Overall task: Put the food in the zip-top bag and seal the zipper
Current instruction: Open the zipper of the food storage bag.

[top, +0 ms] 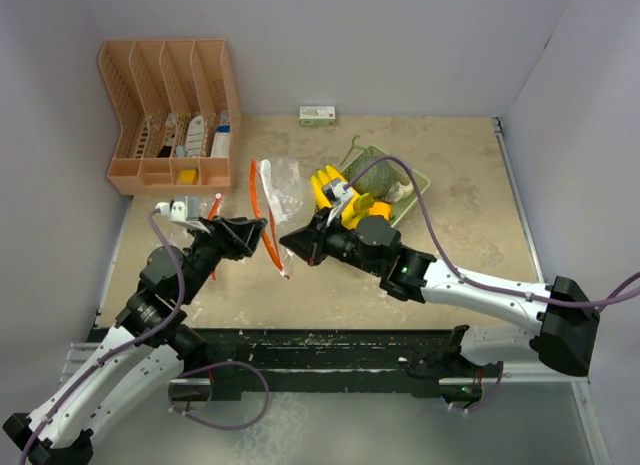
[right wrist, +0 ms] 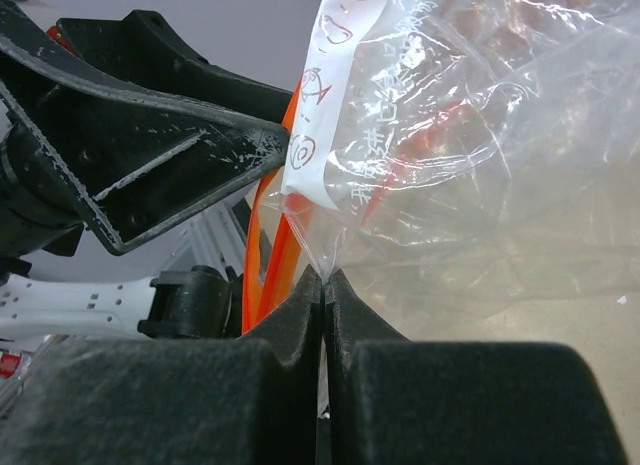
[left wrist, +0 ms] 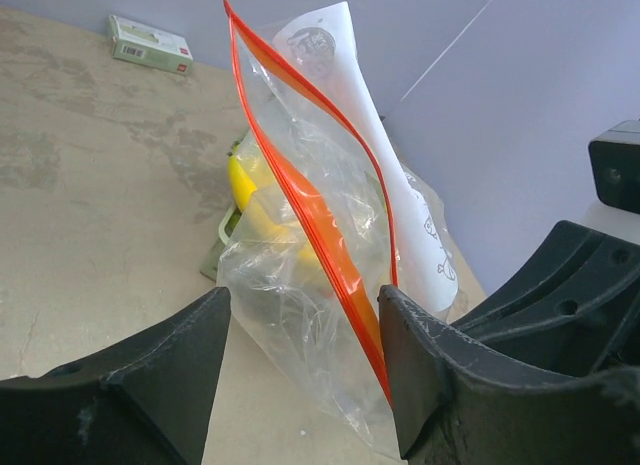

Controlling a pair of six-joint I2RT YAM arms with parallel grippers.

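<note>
R gripper (right wrist: 322,280) fully shut, pinching the clear film of the zip-top bag (top: 281,188) beside its zipper and holding it upright mid-table. L gripper (left wrist: 305,307) abt half open, jaws straddling the orange zipper strip (left wrist: 300,200). One pad (left wrist: 400,325) looks to touch the strip, other pad clear of film, nothing clamped. Food not in yet: banana bunch (top: 325,185), melon (top: 375,173), orange (top: 379,211) and white piece (top: 402,192) all in the mesh basket (top: 425,184) twd far edge, just right of bag. Step imo: get a 2nd grip on a lip so the mouth can be spread. Clamp one lip only, not both layers, else it zips shut. R pinch firm, pull sideways gently, film looks slippery.
</note>
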